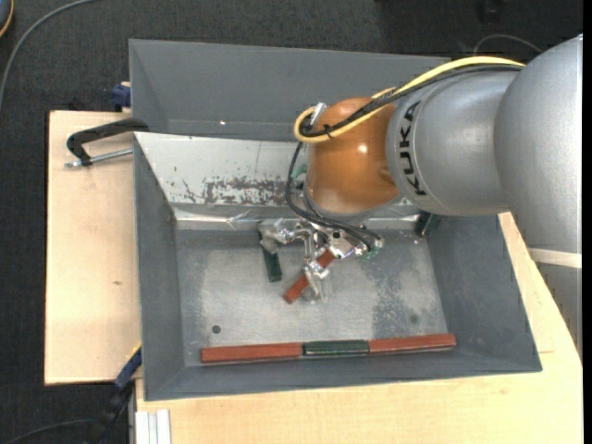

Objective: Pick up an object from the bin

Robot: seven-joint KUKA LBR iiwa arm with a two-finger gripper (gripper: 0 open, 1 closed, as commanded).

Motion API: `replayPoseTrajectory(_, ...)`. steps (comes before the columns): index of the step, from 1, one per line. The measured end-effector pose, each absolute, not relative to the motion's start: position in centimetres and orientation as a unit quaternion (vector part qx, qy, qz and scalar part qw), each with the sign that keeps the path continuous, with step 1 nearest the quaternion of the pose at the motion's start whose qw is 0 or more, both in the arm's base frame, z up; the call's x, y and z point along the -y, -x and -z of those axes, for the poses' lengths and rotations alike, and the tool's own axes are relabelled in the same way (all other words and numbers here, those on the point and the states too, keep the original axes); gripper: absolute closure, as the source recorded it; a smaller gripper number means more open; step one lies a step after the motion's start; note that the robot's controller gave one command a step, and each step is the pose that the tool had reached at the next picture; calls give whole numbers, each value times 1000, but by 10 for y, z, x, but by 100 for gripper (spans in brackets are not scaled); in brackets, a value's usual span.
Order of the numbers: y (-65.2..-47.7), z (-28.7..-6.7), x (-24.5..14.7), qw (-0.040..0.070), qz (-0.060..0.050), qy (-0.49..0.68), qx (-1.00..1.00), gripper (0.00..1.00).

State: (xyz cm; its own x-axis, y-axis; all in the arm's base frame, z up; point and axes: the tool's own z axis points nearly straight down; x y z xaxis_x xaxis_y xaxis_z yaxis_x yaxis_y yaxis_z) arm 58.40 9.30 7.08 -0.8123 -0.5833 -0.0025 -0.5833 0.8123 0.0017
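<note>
My gripper [314,248] hangs low over the middle of the bin, under the arm's orange cover. A small red stick [295,292] lies slanted on the floor right below it, its upper end running under the gripper's metal parts. A short dark green piece [274,265] lies just left of the gripper, close to it. Whether the red stick is gripped cannot be made out.
A long flat bar [328,347], red at both ends and dark green in the middle, lies along the bin's front wall. A small green thing [422,226] sits at the back right by the arm. The bulky arm covers the bin's right rear part.
</note>
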Motion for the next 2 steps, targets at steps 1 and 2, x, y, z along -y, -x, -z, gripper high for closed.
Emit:
replayPoseTrajectory(1,-589,-77,-93,11,0,304,-953,100)
replayPoseTrajectory(2,-585,-73,-91,4,-1,304,-953,0)
